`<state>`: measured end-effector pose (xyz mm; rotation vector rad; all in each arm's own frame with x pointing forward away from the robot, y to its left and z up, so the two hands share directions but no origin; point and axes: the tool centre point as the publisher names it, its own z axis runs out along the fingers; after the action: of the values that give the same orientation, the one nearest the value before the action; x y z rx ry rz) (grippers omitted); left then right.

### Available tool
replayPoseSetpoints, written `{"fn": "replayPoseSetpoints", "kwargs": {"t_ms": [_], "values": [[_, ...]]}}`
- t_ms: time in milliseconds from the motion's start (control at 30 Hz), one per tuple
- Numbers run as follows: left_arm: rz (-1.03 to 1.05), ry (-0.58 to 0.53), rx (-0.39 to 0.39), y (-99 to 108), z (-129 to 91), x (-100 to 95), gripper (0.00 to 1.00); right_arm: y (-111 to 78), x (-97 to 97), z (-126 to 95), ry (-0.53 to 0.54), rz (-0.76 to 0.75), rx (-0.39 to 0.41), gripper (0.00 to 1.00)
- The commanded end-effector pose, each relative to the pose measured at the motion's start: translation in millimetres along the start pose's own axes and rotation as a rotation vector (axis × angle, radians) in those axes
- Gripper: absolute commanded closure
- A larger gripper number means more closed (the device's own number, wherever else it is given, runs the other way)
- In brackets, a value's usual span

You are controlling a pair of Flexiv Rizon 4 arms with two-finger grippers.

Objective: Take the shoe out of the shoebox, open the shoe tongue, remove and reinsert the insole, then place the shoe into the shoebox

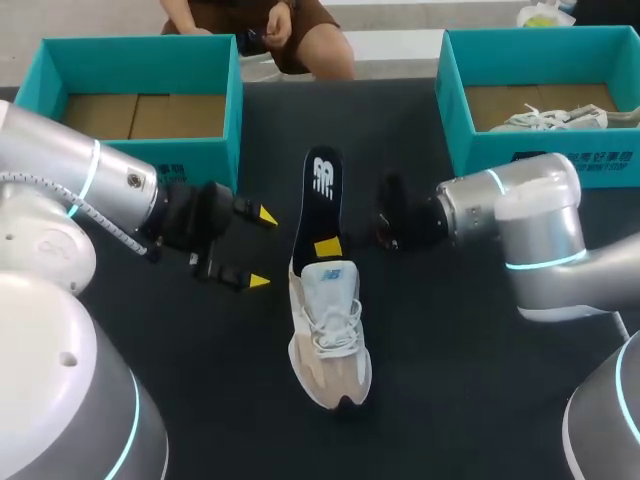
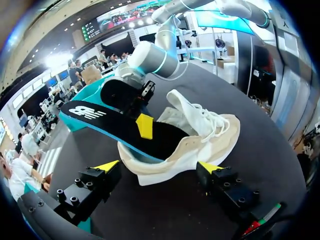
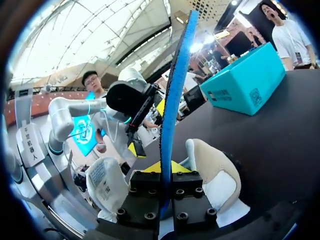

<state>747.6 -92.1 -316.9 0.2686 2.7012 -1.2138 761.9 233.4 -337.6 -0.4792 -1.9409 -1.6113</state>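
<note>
Right gripper pinches insole, end in shoe

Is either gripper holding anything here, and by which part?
Right gripper pinches the insole at its middle, just outside the shoe; left gripper is open, holding nothing.

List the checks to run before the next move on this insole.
1. Right gripper shut on the insole: ok.
2. Insole's toe end inside the shoe: ok; its heel end sticks out.
3. Left gripper open and off the shoe: ok.
4. Shoe held steady: not ok; it stands free on the table.
5. Tongue open far enough: cannot tell.
6. Empty shoebox open: ok.
</note>
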Motion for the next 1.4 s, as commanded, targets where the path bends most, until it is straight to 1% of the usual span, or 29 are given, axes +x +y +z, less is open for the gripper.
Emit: {"fn": "replayPoseSetpoints", "kwargs": {"t_ms": [33,233,300,333,433,567,700,833,1033,1067,1100,1133,1200,1400], "values": [[0.0,0.001,-0.005,-0.6,0.1,0.3,0.0,-18.2,-1.3,9.6,0.007,0.04,-0.007,1.0],[0.0,0.001,-0.005,-0.6,0.1,0.3,0.0,-35.3,3.9,18.1,0.027,0.111,-0.007,1.0],[0.0,0.001,-0.005,-0.6,0.1,0.3,0.0,-35.2,4.2,18.9,0.025,0.112,-0.01,1.0],[0.0,0.001,-0.005,-0.6,0.1,0.3,0.0,-32.9,4.9,18.7,0.018,0.108,-0.014,0.94],[0.0,0.001,-0.005,-0.6,0.1,0.3,0.0,-24.8,4.8,15.0,-0.001,0.09,-0.001,0.81],[0.0,0.001,-0.005,-0.6,0.1,0.3,0.0,-10.3,4.1,8.8,-0.011,0.068,0.035,0.76],[0.0,0.001,-0.005,-0.6,0.1,0.3,0.0,1.7,4.4,2.4,-0.016,0.053,0.068,0.75],[0.0,0.001,-0.005,-0.6,0.1,0.3,0.0,9.9,3.6,-2.2,-0.01,0.046,0.09,0.76],[0.0,0.001,-0.005,-0.6,0.1,0.3,0.0,10.4,1.5,-4.0,-0.001,0.049,0.101,0.79],[0.0,0.001,-0.005,-0.6,0.1,0.3,0.0,10.8,1.3,-3.6,0.007,0.054,0.106,0.85],[0.0,0.001,-0.005,-0.6,0.1,0.3,0.0,11.1,1.4,-3.1,0.013,0.066,0.113,0.95],[0.0,0.001,-0.005,-0.6,0.1,0.3,0.0,9.2,1.4,-2.4,0.021,0.08,0.122,1.0],[0.0,0.001,-0.005,-0.6,0.1,0.3,0.0,3.7,2.2,-2.6,0.037,0.126,0.155,1.0],[0.0,0.001,-0.005,-0.6,0.1,0.3,0.0,-6.9,6.8,-1.2,0.073,0.219,0.21,1.0]]}}
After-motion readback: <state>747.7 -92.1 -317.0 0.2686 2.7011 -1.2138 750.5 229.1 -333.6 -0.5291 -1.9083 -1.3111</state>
